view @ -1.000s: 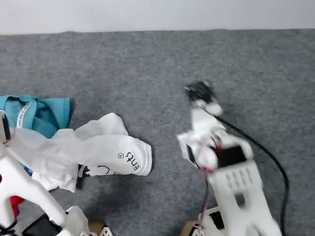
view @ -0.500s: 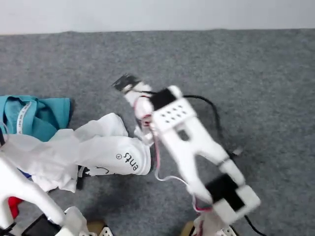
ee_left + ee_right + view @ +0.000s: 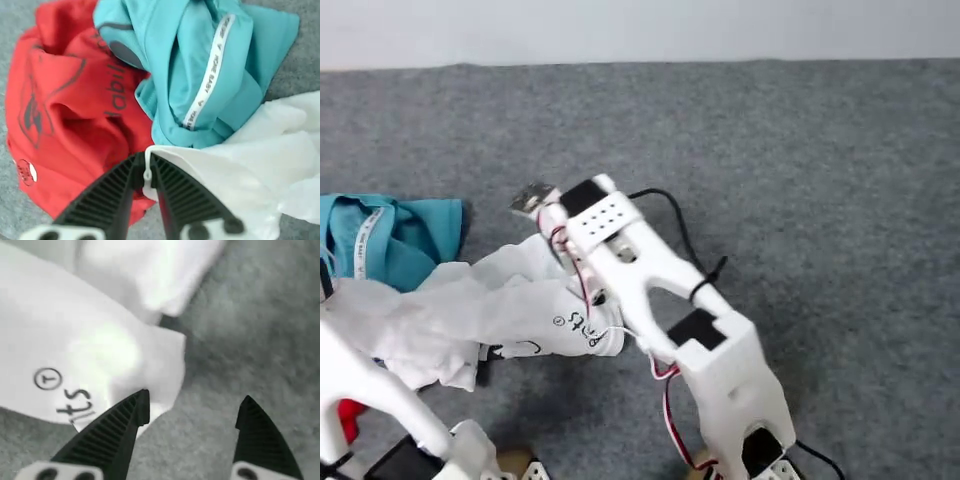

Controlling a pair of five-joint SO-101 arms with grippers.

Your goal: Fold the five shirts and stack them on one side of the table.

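Note:
A crumpled white shirt (image 3: 490, 310) with black print lies at the table's left. My left gripper (image 3: 146, 159) is shut on a fold of the white shirt (image 3: 260, 170), just above a red shirt (image 3: 60, 110) and a teal shirt (image 3: 200, 65). In the high view the teal shirt (image 3: 400, 230) lies behind the white one, and a bit of the red shirt (image 3: 350, 415) peeks out at the left edge. My right arm (image 3: 620, 250) stretches over the white shirt's right end. My right gripper (image 3: 196, 396) stands open, one finger over the printed edge of the white shirt (image 3: 75, 340), the other over carpet.
Grey carpet (image 3: 800, 170) covers the table, bare across the middle, back and right. The left arm's white body (image 3: 360, 390) stands at the front left corner. A black cable (image 3: 675, 225) loops beside the right arm.
The right arm has swung from the table's right half leftward to over the white shirt. The white shirt's right end has shifted a little. The left arm has kept its hold.

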